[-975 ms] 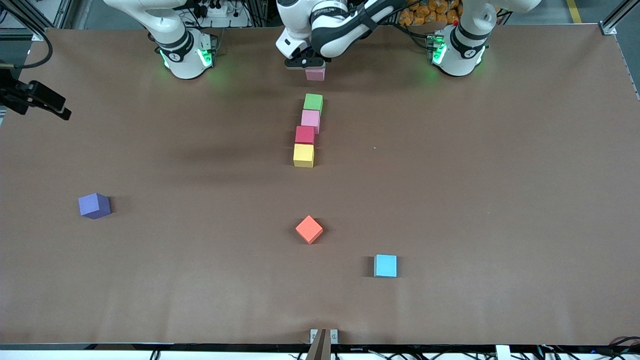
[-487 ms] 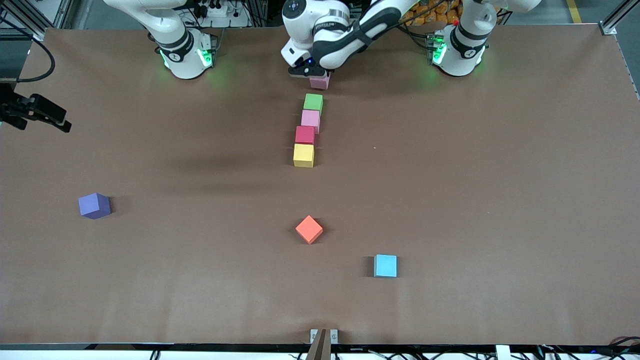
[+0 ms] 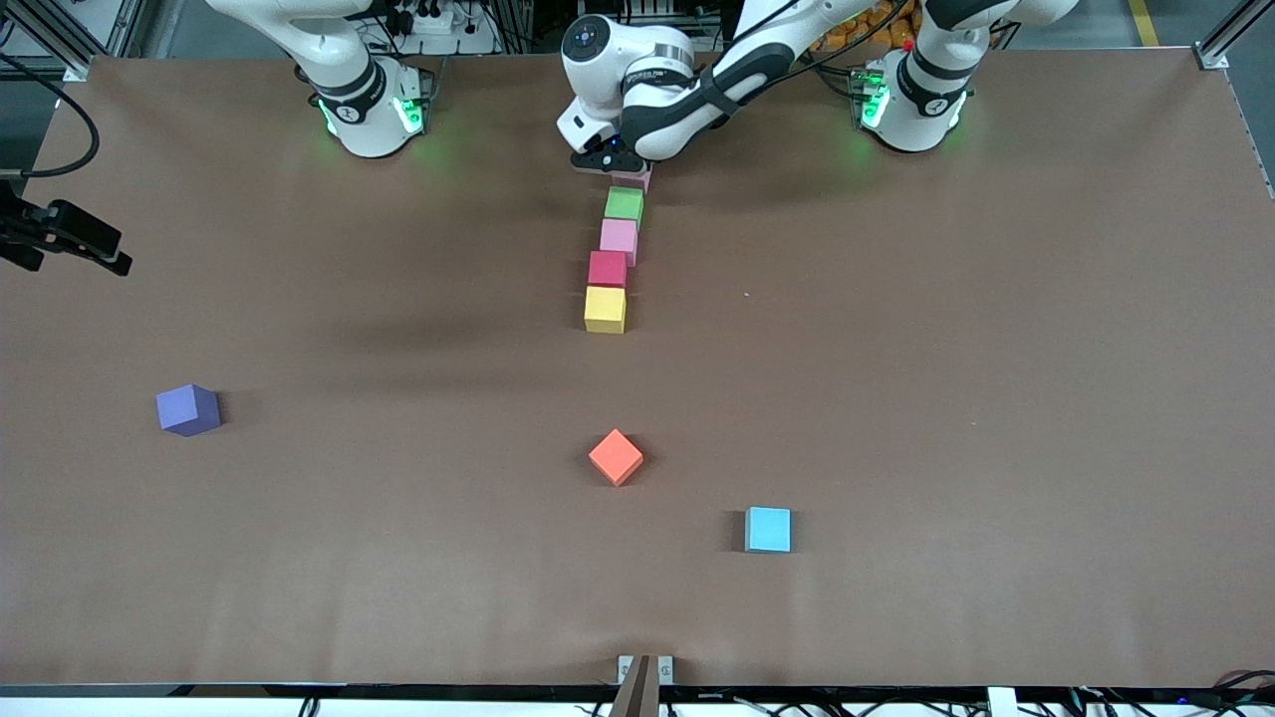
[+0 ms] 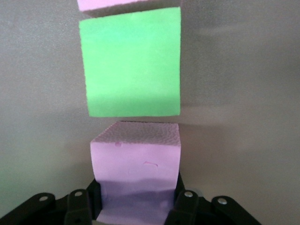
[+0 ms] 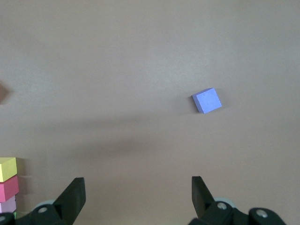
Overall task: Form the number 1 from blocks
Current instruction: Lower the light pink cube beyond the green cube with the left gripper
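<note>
pink block (image 4: 136,173) between left gripper (image 4: 136,206) fingers

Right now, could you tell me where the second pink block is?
The left gripper holds the second pink block at the end of the column farthest from the front camera, just past the green block, between the two arm bases.

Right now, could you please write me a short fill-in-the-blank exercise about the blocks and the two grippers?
1. The left gripper is shut on a ____ block.
2. In the row, the block nearest the front camera is ____.
3. The held block is beside the ____ block at the row's farthest end.
4. The right gripper, waiting with jaws open, looks down on the ____ cube.

Missing words: pink; yellow; green; purple
</note>
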`<state>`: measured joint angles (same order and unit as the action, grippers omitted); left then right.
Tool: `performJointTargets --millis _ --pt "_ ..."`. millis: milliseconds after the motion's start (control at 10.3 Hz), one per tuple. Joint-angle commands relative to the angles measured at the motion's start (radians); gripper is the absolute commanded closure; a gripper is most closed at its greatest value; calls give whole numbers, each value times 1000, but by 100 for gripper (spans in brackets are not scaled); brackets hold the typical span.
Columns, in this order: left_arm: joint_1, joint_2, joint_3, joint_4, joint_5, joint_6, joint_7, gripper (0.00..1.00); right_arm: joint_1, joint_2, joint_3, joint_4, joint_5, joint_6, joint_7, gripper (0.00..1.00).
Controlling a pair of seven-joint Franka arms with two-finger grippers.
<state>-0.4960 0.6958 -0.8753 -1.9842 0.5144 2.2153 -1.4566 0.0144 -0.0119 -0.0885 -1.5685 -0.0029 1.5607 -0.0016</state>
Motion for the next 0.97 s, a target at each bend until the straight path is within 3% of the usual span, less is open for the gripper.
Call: performJointTargets --millis 0,390,487,585,877 --pt "-16 19 19 24 35 10 5 100 -7 13 -8 27 -3 -17 -14 0" --pt "-26 31 48 53 35 10 5 100 -11 16 -8 25 -3 -17 -15 0" --pt "-26 31 58 62 23 9 4 65 -13 16 -8 27 -5 -16 -15 0" --pt "-26 31 61 65 22 9 5 1 -16 16 -8 27 -5 -14 -15 0" --pt "-16 13 61 71 22 4 -13 0 -13 16 -8 27 -3 -14 -15 0"
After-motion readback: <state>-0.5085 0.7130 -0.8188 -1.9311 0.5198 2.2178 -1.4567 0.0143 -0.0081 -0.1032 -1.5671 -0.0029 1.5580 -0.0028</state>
